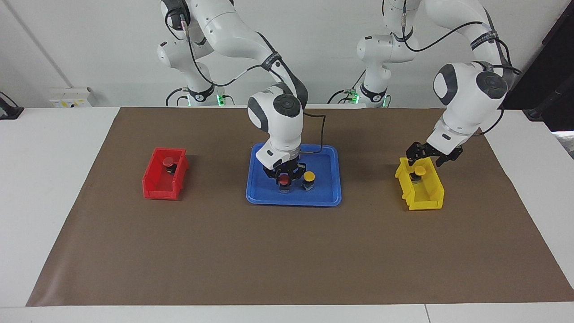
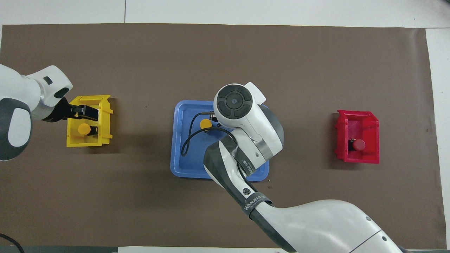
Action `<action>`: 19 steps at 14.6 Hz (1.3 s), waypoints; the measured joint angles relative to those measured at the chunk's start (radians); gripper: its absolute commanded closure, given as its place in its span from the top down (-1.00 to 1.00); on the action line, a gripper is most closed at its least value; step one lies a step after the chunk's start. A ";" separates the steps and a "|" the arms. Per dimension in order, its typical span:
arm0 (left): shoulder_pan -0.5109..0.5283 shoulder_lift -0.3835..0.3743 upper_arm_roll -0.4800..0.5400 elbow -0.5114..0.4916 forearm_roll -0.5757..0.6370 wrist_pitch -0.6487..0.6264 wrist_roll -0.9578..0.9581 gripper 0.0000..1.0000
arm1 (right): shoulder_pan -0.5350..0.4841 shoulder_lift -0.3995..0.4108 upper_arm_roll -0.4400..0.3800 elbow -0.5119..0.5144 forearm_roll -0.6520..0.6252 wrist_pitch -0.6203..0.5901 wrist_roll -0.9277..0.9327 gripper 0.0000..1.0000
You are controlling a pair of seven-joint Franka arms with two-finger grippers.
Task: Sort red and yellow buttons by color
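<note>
Lowest in the facing frame, only bare brown mat (image 1: 269, 260) over the white bench (image 1: 45, 179).

Next up, at the frame's centre, the blue tray (image 1: 293, 201), holding the unsorted pair side by side: the tray's red button (image 1: 284, 179) and the tray's yellow button (image 1: 308, 176), close together yet apart. Pinched around the red one, the right jaws, closed in on its body from both sides and reaching straight down from the right arm (image 1: 276, 116). Probably gripped low and upright so as to lift clear without knocking its yellow neighbour.

Level with the tray, at the frame's left, the red bin (image 1: 154, 190), with the binned red button (image 1: 168, 161) lying in its upper end. Judged to be the destination for the gripped piece, colour to colour.

At the frame's right, the yellow bin (image 1: 423, 204), with the binned yellow button (image 1: 419, 170) resting inside. Just above its upper rim, the left jaws, spread wide and empty, pointing straight down on the left arm (image 1: 466, 96). Likely raised there to clear the bin wall.

About half sorted; one red in hand, one yellow not yet taken.
</note>
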 measured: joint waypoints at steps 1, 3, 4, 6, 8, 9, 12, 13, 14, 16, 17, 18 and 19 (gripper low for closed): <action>-0.029 0.000 -0.003 0.000 0.000 0.001 -0.035 1.00 | 0.000 0.000 0.000 0.000 0.000 0.002 0.000 -0.75; -0.102 0.002 -0.007 0.000 -0.001 0.027 -0.155 1.00 | -0.004 -0.008 -0.002 0.003 0.000 0.004 0.000 -0.75; -0.150 0.006 -0.009 -0.001 -0.001 0.054 -0.238 1.00 | -0.011 -0.021 -0.006 0.005 0.000 0.004 0.000 -0.75; -0.253 0.027 -0.013 -0.001 -0.001 0.116 -0.394 1.00 | -0.057 -0.076 -0.012 0.008 0.000 -0.029 -0.028 -0.75; -0.324 0.055 -0.015 0.010 -0.006 0.150 -0.478 1.00 | -0.148 -0.161 -0.014 0.009 0.000 -0.135 -0.131 -0.75; -0.350 0.074 -0.015 0.028 -0.014 0.155 -0.508 1.00 | -0.205 -0.207 -0.015 0.004 0.000 -0.192 -0.196 -0.75; -0.410 0.160 -0.014 0.109 -0.023 0.159 -0.606 1.00 | -0.376 -0.314 -0.019 -0.054 0.000 -0.242 -0.393 -0.75; -0.431 0.187 -0.015 0.126 -0.024 0.166 -0.634 1.00 | -0.431 -0.330 -0.020 -0.076 0.000 -0.241 -0.456 -0.75; -0.451 0.209 -0.015 0.137 -0.024 0.175 -0.661 1.00 | -0.479 -0.336 -0.021 -0.098 0.000 -0.229 -0.510 -0.75; -0.486 0.245 -0.014 0.147 -0.024 0.192 -0.710 1.00 | -0.565 -0.339 -0.021 -0.156 0.000 -0.148 -0.617 -0.75; -0.497 0.256 -0.014 0.151 -0.024 0.196 -0.727 1.00 | -0.598 -0.341 -0.021 -0.189 0.000 -0.110 -0.650 -0.75; -0.506 0.264 -0.014 0.155 -0.024 0.198 -0.738 1.00 | -0.625 -0.345 -0.020 -0.224 0.000 -0.079 -0.674 -0.75; -0.512 0.269 -0.014 0.158 -0.024 0.198 -0.749 0.98 | -0.641 -0.352 -0.020 -0.257 0.000 -0.054 -0.698 -0.75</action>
